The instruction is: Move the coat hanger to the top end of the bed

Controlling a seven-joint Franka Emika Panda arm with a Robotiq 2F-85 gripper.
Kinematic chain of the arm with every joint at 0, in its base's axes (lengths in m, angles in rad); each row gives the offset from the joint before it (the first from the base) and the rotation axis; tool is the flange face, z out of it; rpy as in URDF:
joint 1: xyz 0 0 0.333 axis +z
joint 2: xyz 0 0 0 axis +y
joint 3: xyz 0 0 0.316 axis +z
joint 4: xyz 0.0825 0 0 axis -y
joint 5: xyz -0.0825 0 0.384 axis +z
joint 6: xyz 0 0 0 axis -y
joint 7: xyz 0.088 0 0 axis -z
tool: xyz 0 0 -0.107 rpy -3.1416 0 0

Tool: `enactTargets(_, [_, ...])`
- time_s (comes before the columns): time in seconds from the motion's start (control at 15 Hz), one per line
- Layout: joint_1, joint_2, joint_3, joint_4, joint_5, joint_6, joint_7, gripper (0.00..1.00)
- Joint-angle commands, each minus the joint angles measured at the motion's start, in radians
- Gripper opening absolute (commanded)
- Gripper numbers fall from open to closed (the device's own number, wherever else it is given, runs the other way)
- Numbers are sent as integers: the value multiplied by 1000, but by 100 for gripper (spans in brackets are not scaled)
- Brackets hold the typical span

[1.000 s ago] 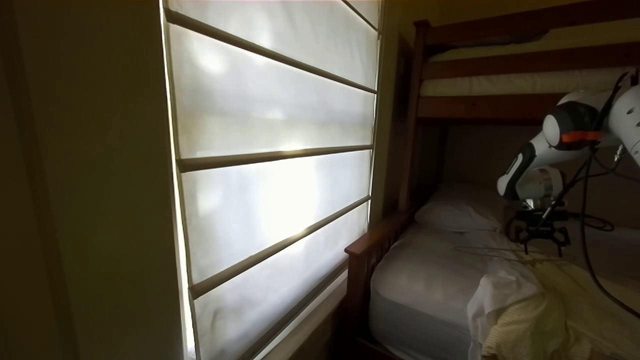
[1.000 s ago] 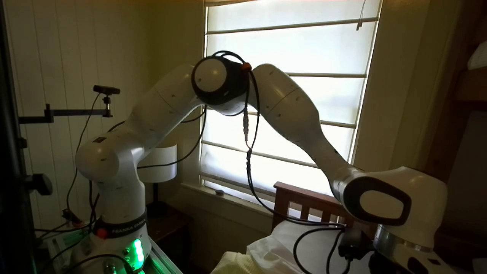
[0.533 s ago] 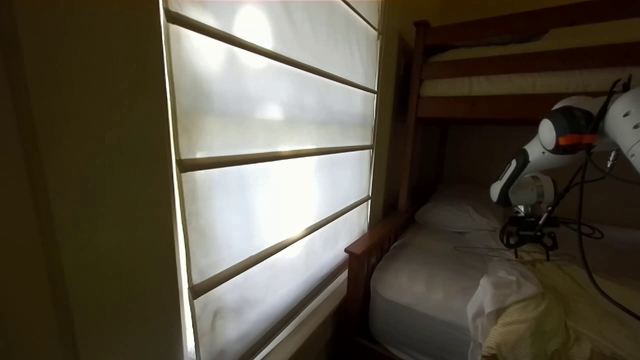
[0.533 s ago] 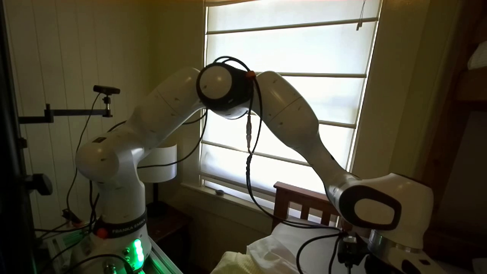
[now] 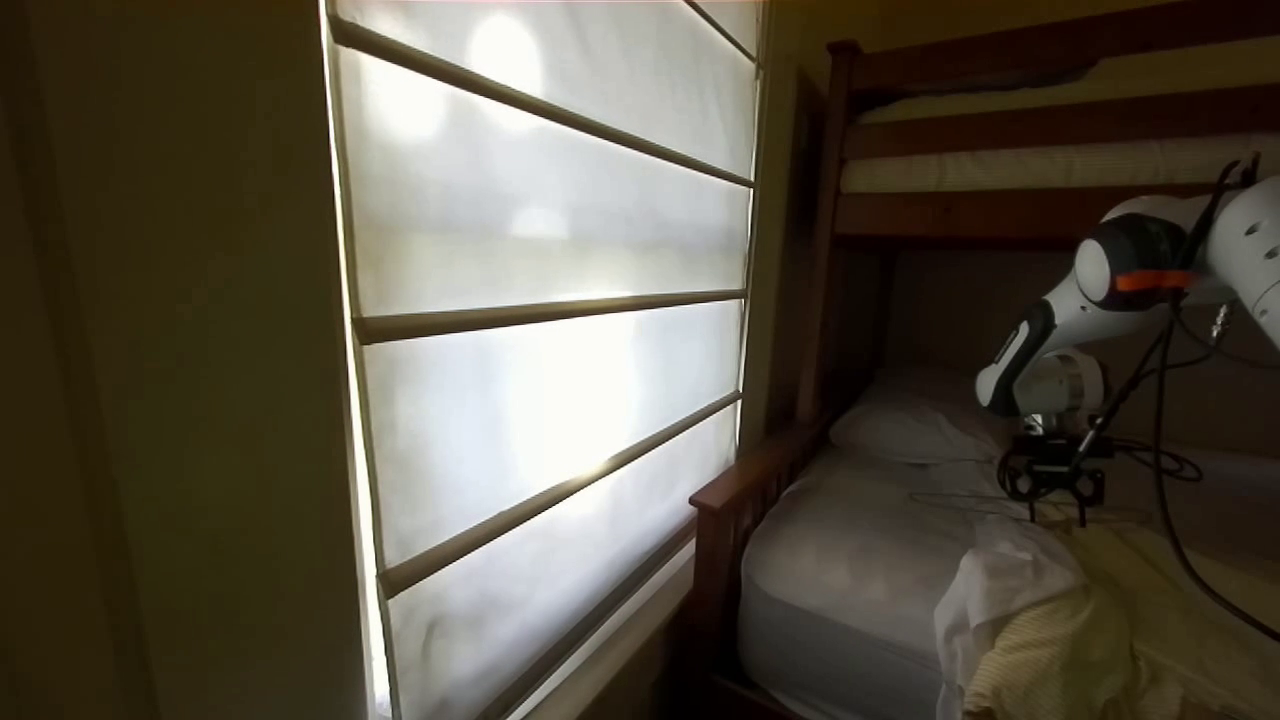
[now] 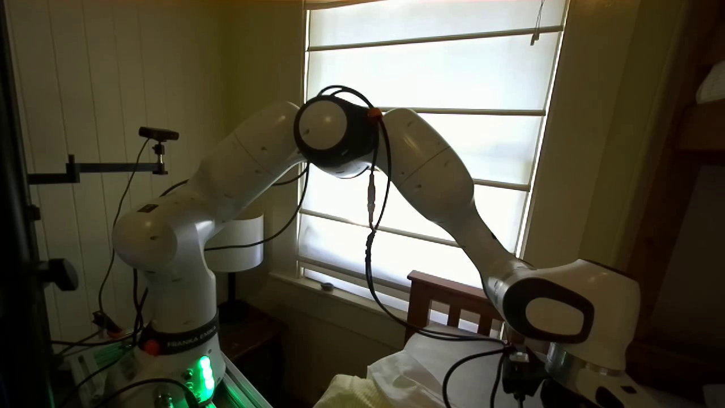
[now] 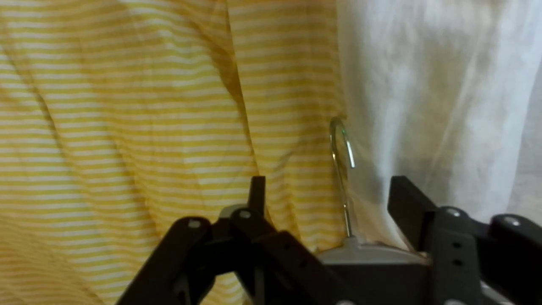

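The coat hanger [image 7: 368, 254] lies on the bedding in the wrist view, with a thin silver hook and pale grey shoulders. The gripper's base hides its lower part. In an exterior view the hanger [image 5: 945, 495] is a faint thin outline on the bed [image 5: 850, 560]. My gripper [image 7: 328, 186] is open, with the hook's stem between its fingers, nearer the right one, and nothing gripped. In an exterior view the gripper [image 5: 1057, 520] points down over the hanger's right part. Whether the fingertips touch the bedding cannot be told. The pillow [image 5: 905, 430] lies at the far end, by the wall.
A rumpled yellow-striped blanket [image 5: 1040, 650] and white sheet [image 7: 423, 106] lie around the hanger. The upper bunk rail [image 5: 960, 210] runs above the arm. A slatted bed end [image 5: 755, 470] stands beside the window blind [image 5: 560, 400]. Black cables [image 5: 1160, 480] hang from the arm.
In both exterior views the arm has moved left and slightly down, slowing in the last half second. The gap between the fingers looks narrower. The hanger appears unmoved.
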Motion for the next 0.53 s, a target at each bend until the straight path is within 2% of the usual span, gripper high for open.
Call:
enactTargets(0.0, [0, -21, -5, -24, 13, -2, -38, 71])
enactTargets(0.07, [1, -21, -5, -24, 12, -4, -42, 72])
enactTargets(0.13, [2, -22, -6, -26, 10, -4, -44, 66])
enactTargets(0.2, [3, -23, -6, -28, 10, -2, -47, 66])
enactTargets(0.27, [3, -25, -5, -30, 10, -3, -53, 60])
enactTargets(0.33, [4, -25, -4, -31, 8, -6, -58, 60])
enactTargets(0.47, [10, -33, -7, -44, 2, -1, -66, 51])
